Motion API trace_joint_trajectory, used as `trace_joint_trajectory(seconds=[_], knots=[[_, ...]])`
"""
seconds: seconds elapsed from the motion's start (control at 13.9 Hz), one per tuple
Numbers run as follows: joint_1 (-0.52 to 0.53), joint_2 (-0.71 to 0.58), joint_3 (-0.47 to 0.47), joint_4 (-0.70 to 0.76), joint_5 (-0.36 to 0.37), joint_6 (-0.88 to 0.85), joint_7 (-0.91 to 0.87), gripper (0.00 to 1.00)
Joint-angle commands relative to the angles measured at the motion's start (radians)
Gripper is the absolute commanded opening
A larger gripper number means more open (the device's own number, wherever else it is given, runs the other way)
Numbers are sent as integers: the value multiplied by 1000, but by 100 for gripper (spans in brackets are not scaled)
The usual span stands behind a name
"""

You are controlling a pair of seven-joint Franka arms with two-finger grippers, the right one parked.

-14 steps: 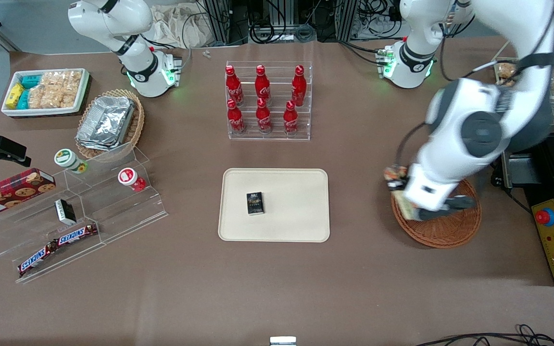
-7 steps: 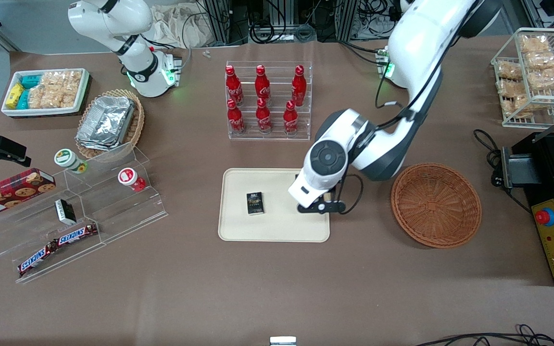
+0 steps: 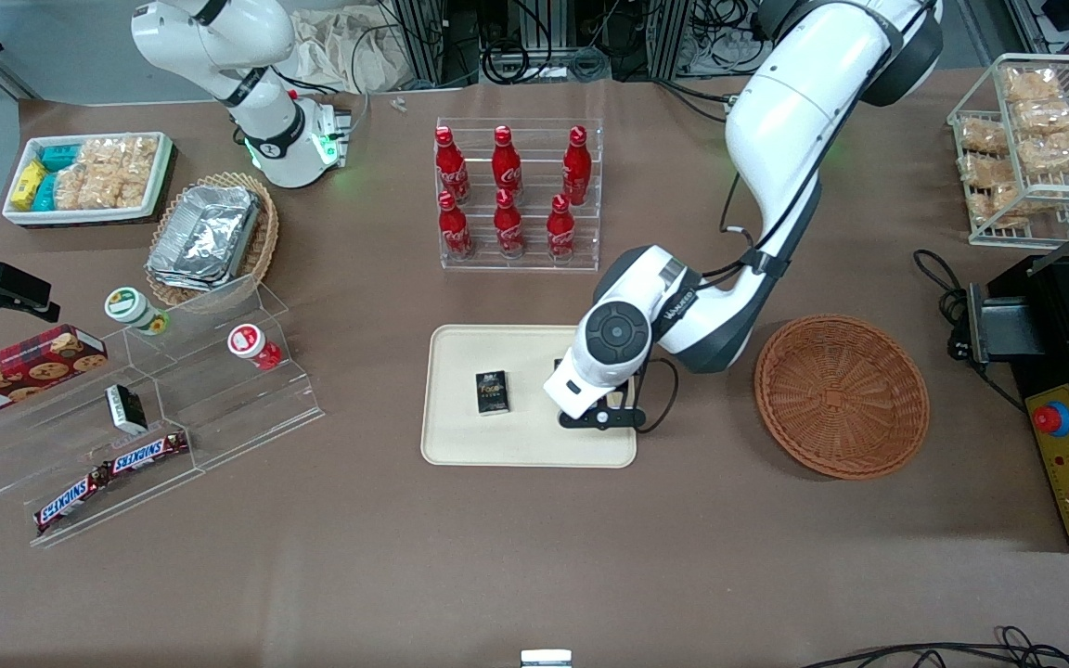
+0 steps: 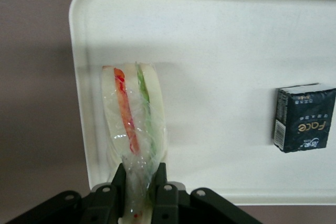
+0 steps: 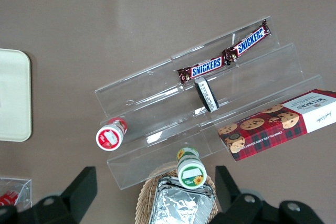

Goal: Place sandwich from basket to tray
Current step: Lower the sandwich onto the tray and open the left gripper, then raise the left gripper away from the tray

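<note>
Since half a second ago my gripper [image 4: 140, 182] has dropped lower over the tray [image 3: 460, 445], at the end nearer the basket [image 3: 841, 396], now empty woven wicker. Fingers [image 4: 116, 182] pinch the sandwich [image 4: 134, 121]: soft wedge, crinkly clear wrap, just above the smooth cream surface. Release looks next.

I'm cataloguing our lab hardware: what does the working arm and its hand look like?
The working arm has glossy white rounded shells with dark grey joint sections and a round dark grey cap on the wrist. A thin black cable loops along its forearm. Its hand, over the tray, is matte black with two narrow fingers and visible screw heads.
</note>
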Motion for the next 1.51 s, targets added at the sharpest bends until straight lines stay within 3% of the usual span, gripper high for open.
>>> trace_joint_trajectory(seconds=[0.0,0.07,0.14,0.65,0.79,1.15,1.44], knots=[[-13,26,8,28,16,12,-3,76],[-12,32,10,25,18,12,0,96],[-12,32,10,25,18,12,0,100],[0,-66,10,16,53,-57,-16,100],[14,-173,11,-68,53,-68,-15,100],[117,-584,10,-417,50,-101,45,100],[229,-707,10,-417,35,-248,198,100]])
